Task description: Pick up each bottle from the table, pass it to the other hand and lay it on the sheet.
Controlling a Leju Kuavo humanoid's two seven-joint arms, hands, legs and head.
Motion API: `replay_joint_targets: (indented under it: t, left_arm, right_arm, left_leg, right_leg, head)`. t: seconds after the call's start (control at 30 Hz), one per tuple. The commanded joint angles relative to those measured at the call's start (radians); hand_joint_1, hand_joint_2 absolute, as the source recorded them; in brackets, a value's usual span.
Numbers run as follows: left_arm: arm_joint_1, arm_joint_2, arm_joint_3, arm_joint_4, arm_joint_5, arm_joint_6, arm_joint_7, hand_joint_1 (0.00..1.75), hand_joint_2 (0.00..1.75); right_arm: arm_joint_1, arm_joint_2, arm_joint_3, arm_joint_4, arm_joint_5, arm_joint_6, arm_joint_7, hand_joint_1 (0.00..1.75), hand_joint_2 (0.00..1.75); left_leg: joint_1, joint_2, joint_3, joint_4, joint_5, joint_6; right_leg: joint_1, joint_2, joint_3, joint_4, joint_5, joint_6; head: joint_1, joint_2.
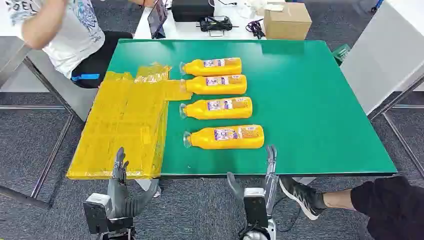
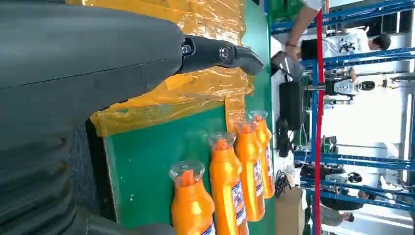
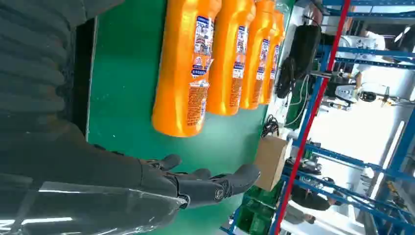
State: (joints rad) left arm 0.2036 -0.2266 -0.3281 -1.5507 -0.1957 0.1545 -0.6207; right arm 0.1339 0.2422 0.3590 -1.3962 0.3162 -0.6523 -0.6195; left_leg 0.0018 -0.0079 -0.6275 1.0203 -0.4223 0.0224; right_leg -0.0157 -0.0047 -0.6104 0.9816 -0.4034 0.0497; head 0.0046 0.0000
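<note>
- While both arms are held up at the near edge of the green table (image 1: 310, 110), each hand is empty with fingers stretched out and apart.
- Left hand (image 1: 120, 187) is held upright at the table edge, fingertips reaching up in front of the near end of the yellow sheet (image 1: 125, 130).
- Right hand (image 1: 260, 187) is likewise raised at the near edge, its fingertips well above the table and not touching the nearest bottle (image 1: 225, 137).
- Four orange bottles lie on their sides in a column on the green surface, caps pointing toward the sheet: the nearest one, then the second bottle (image 1: 217, 108), the third bottle (image 1: 215, 84), and the farthest bottle (image 1: 212, 66).
- Crinkled and glossy, the sheet covers the table's left part and overhangs that edge; a strip of it reaches up to the third bottle's cap.
- A person in a white shirt (image 1: 65, 30) sits at the far left corner, and a cardboard box (image 1: 287, 20) stands on a white table beyond.
- Someone's leg in a dark shoe (image 1: 302, 195) reaches in at the lower right.
</note>
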Motion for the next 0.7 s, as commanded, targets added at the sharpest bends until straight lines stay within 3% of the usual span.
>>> replay_joint_targets:
  t: [0.03, 0.23, 0.27, 0.37, 0.5, 0.53, 0.7]
  left_arm:
    - [-0.013, 0.010, 0.004, 0.039, 0.000, -0.006, 0.006, 0.00, 1.75]
    - [-0.008, 0.009, 0.006, 0.032, -0.005, -0.004, 0.009, 0.00, 1.75]
    - [-0.007, 0.009, 0.006, 0.033, -0.005, -0.004, 0.010, 0.00, 1.75]
    - [-0.009, 0.010, 0.006, 0.037, -0.006, -0.008, 0.010, 0.00, 1.75]
    - [-0.027, 0.007, 0.001, 0.054, -0.008, -0.017, 0.011, 0.00, 1.75]
    - [-0.033, 0.006, -0.004, 0.061, -0.008, -0.017, 0.010, 0.00, 1.75]
    - [-0.044, 0.010, -0.019, 0.069, -0.009, -0.016, 0.011, 0.00, 1.75]
  right_arm:
    - [-0.004, -0.025, 0.010, 0.013, -0.002, -0.007, 0.010, 0.00, 1.75]
    - [-0.004, -0.025, 0.012, 0.017, 0.003, -0.009, 0.015, 0.00, 1.75]
    - [-0.005, -0.025, 0.013, 0.019, 0.004, -0.008, 0.015, 0.00, 1.75]
    - [-0.007, -0.023, 0.013, 0.021, 0.006, -0.011, 0.015, 0.00, 1.75]
    - [0.006, -0.028, 0.005, 0.003, 0.002, -0.018, 0.016, 0.00, 1.75]
    - [0.011, -0.031, 0.002, -0.004, 0.000, -0.018, 0.018, 0.00, 1.75]
    - [0.017, -0.042, -0.008, -0.040, 0.039, -0.027, 0.012, 0.00, 1.75]
  left_leg:
    - [0.000, 0.000, 0.003, -0.001, -0.001, -0.001]
    - [0.000, 0.000, 0.003, -0.001, -0.001, -0.001]
    - [0.001, 0.001, 0.011, -0.001, -0.004, -0.002]
    - [0.000, 0.000, 0.002, -0.001, 0.000, 0.000]
    - [0.001, 0.001, 0.010, -0.002, -0.004, -0.002]
    - [0.000, 0.000, 0.004, -0.001, -0.001, -0.001]
    - [0.000, -0.001, 0.005, -0.001, -0.002, -0.001]
  right_leg:
    - [0.000, 0.000, 0.003, -0.001, -0.001, -0.001]
    - [0.000, 0.000, 0.004, -0.001, -0.001, -0.001]
    - [0.001, 0.001, 0.011, -0.002, -0.004, -0.003]
    - [0.000, 0.000, 0.002, -0.001, 0.000, -0.001]
    - [0.001, 0.001, 0.010, -0.002, -0.003, -0.003]
    - [0.000, 0.000, 0.004, -0.001, -0.001, -0.001]
    - [0.001, -0.001, 0.006, -0.001, -0.002, -0.002]
  head:
    - [0.000, 0.000]
    - [0.000, 0.000]
    - [0.000, 0.000]
    - [0.000, 0.000]
    - [0.000, 0.000]
    - [0.000, 0.000]
    - [0.000, 0.000]
